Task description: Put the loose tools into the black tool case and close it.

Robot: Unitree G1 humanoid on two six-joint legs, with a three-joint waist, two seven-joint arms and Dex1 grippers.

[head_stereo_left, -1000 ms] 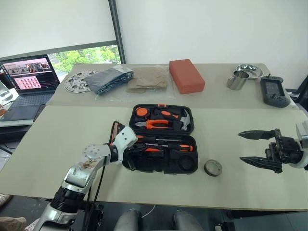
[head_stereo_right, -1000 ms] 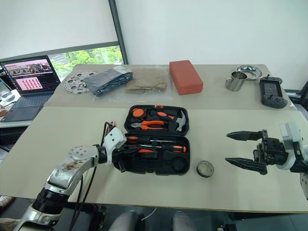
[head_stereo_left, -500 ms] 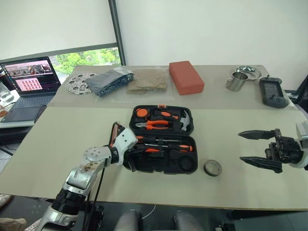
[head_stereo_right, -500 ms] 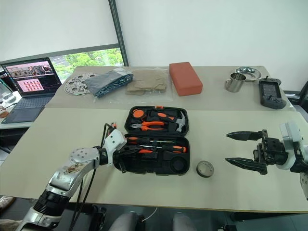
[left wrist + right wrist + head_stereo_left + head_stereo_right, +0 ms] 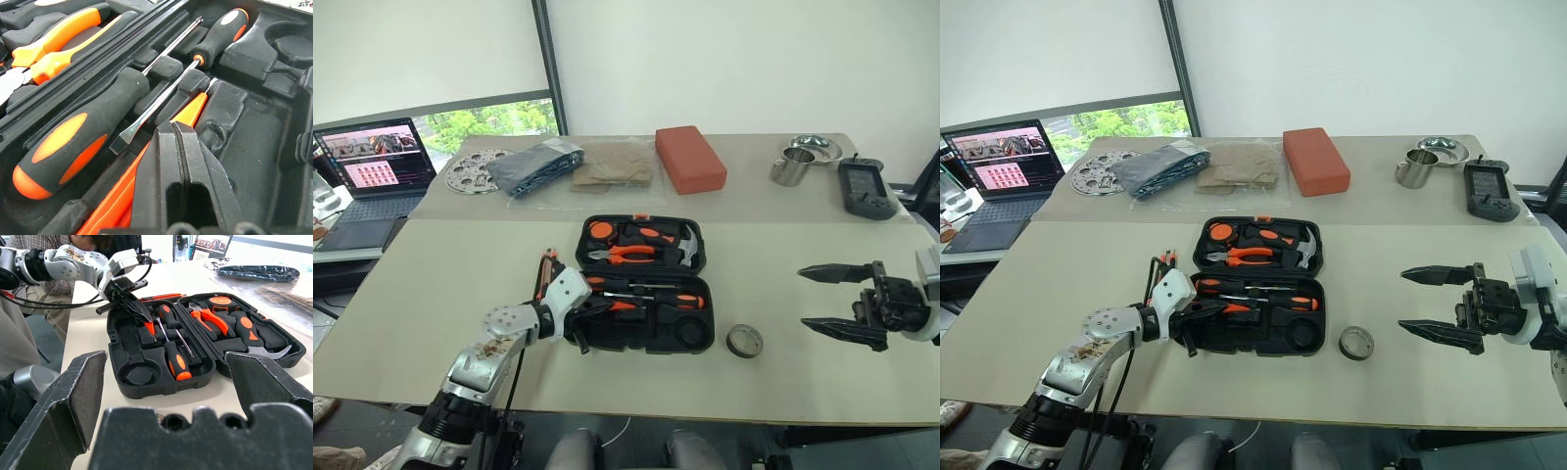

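1. Your black tool case (image 5: 646,294) lies open mid-table.
2. Your right gripper (image 5: 832,299), at its 3 o'clock, gapes wide, empty.
3. Your left gripper (image 5: 1206,311), pinched shut, empty, noses over the small orange screwdriver (image 5: 146,186).
4. The tape roll (image 5: 745,341) sits at 4 o'clock.

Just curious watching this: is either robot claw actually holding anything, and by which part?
No. The right gripper is open and empty; the left gripper is shut, its tip pressing on the small orange screwdriver in the tool case.
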